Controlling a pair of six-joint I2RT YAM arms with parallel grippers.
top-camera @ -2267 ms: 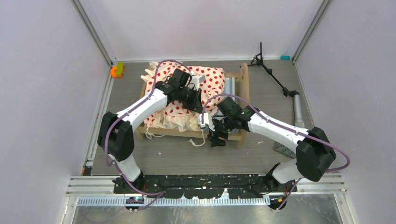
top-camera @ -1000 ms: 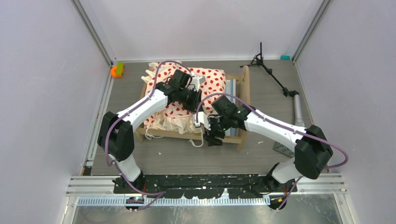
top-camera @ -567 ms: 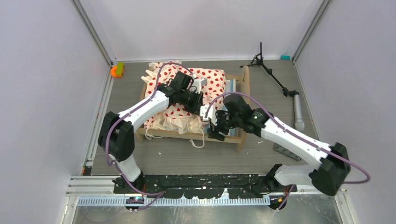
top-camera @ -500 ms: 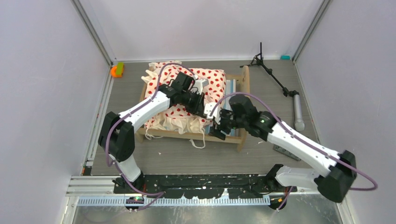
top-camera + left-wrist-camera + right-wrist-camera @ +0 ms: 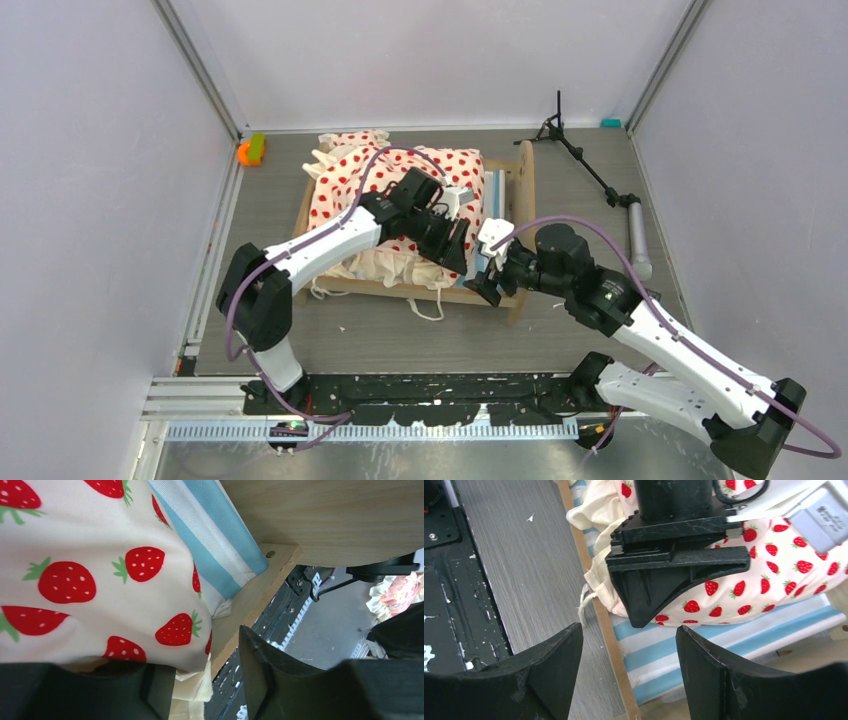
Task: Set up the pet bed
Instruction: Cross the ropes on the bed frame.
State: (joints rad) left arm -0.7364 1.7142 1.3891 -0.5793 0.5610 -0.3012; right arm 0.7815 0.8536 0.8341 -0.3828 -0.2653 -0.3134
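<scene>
Nearest, the right gripper (image 5: 628,632) hovers over the near side rail of the pet bed (image 5: 522,190), jaws spread wide with nothing between them. The bed stands mid-table. Inside its wooden frame lies the striped mattress (image 5: 651,652), with the strawberry-print bedding (image 5: 330,185) bunched over most of it and the right end bare. The left gripper (image 5: 207,672) sits at the bedding's near right corner, fingers partly apart, the hem hanging loose between them. Beyond, to the right, lies a black tripod stand (image 5: 580,160); at far left, an orange block (image 5: 248,152).
</scene>
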